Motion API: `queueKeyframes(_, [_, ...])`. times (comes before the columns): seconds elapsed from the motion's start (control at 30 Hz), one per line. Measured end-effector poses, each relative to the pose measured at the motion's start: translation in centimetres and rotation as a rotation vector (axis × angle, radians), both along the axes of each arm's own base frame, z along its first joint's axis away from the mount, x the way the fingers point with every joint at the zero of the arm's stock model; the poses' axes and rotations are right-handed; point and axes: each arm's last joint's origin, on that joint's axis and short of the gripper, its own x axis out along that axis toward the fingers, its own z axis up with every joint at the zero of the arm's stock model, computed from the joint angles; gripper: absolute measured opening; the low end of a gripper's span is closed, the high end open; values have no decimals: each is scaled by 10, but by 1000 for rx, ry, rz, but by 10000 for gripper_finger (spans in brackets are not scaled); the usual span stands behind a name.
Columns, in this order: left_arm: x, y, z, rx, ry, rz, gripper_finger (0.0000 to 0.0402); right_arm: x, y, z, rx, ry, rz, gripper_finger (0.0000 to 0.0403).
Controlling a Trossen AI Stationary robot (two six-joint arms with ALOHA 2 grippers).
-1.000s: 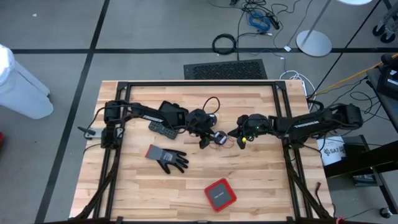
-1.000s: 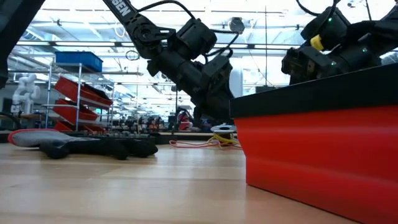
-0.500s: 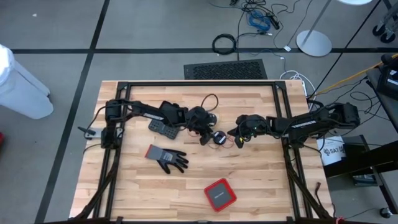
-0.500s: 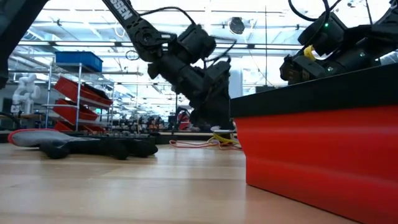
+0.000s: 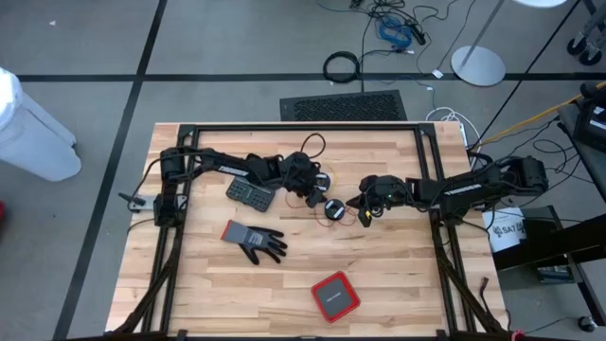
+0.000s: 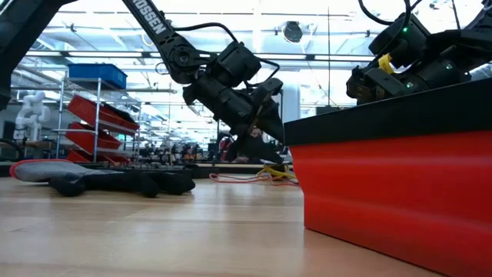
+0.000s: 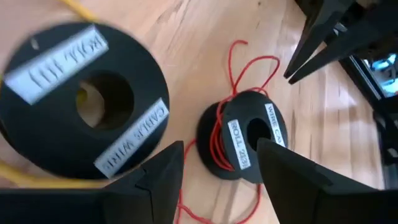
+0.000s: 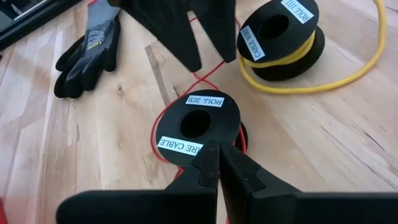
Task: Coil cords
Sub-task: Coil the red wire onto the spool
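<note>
Left gripper (image 7: 217, 171): fingers parted, empty, poised above small black plastic spool wound with thin red wire (image 7: 242, 144), likely to grasp it.

Right gripper (image 8: 217, 163): fingers closed, tips in the air just beside that spool, not touching it.

Larger black spool carrying yellow wire (image 8: 281, 38): just beside, mid-table.

My dark fingers (image 7: 165, 180) frame black spools (white labels): red wire (image 7: 219, 146), yellow wire (image 8: 323, 78), grey glove (image 8: 93, 40)
</note>
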Motion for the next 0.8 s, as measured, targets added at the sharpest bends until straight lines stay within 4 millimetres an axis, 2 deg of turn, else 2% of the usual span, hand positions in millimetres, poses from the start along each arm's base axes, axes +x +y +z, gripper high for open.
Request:
queueKeyframes(0.3, [9, -8, -26, -140, 8, 17, 211, 0, 0, 0, 7, -1, -5, 0])
queueKeyframes(0.47, [19, -9, -27, -173, -96, 30, 211, -1, 0, -1, 13, 13, -7, 0])
queueKeyframes(0.67, [19, -9, -26, -185, -102, 30, 208, 0, 1, -5, 16, 35, -3, 0])
queueKeyframes(0.8, [18, -11, -27, -195, -90, 14, 187, 1, 1, -7, 19, 37, -13, 0])
